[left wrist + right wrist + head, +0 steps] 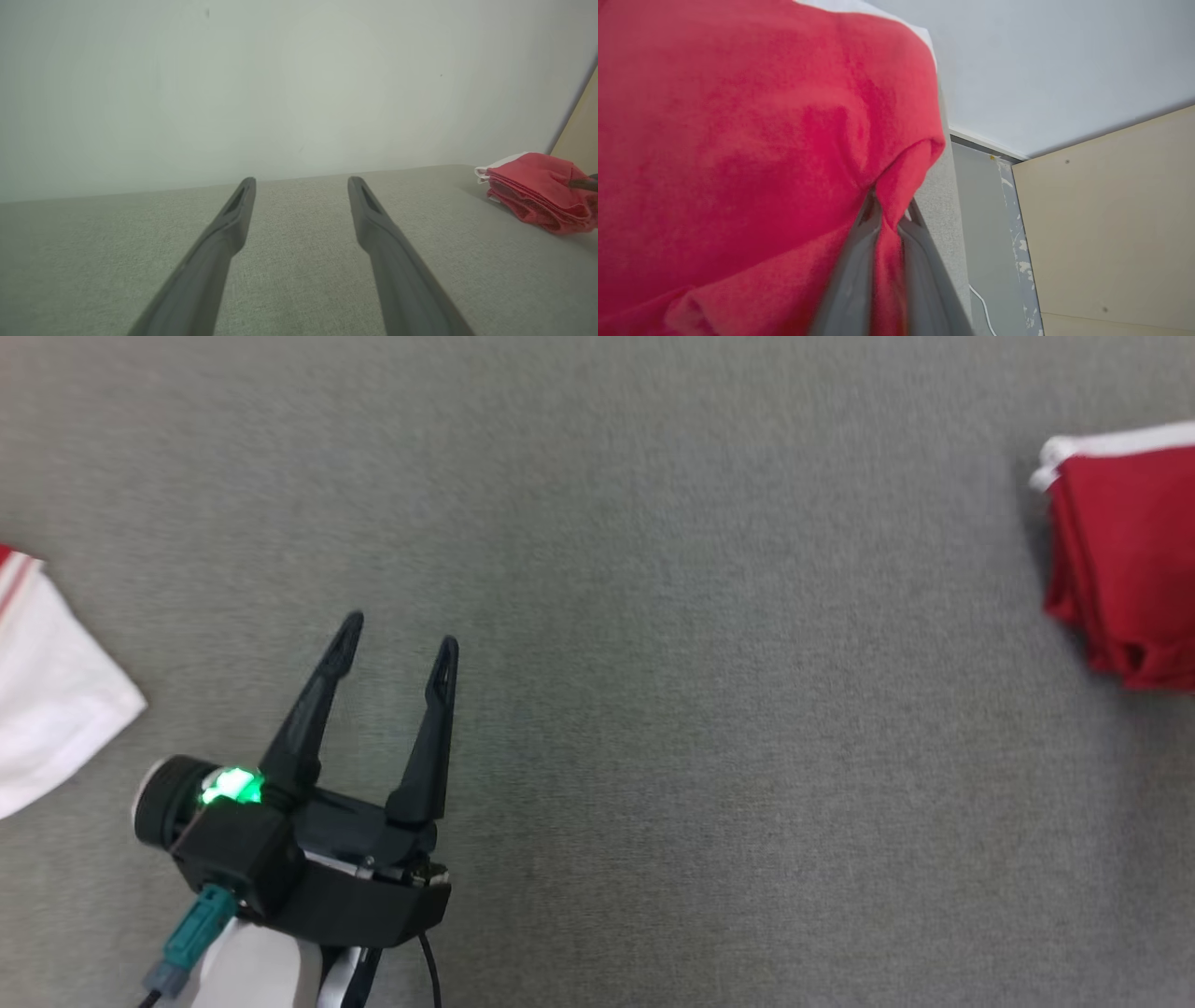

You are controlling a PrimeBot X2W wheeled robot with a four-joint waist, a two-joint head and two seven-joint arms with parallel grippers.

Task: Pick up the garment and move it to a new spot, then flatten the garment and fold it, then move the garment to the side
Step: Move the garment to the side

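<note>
The garment point(1130, 560) lies as a folded red stack with a white edge at the far right of the grey surface. It also appears at the right of the left wrist view point(537, 191). In the right wrist view its red cloth point(738, 140) is very close, and my right gripper point(892, 210) is shut on a pinched fold of it. A dark fingertip point(584, 184) of that gripper pokes into the stack. My left gripper point(401, 633) hovers open and empty over bare surface at the lower left, far from the garment, with its fingers spread point(301, 181).
A loose white cloth with a red stripe point(56, 700) lies at the left edge. The grey fabric surface point(653, 663) stretches between the two cloths. A pale wall point(299, 84) stands behind it. A beige panel point(1111, 224) and a white cable point(985, 308) lie beyond the surface's right edge.
</note>
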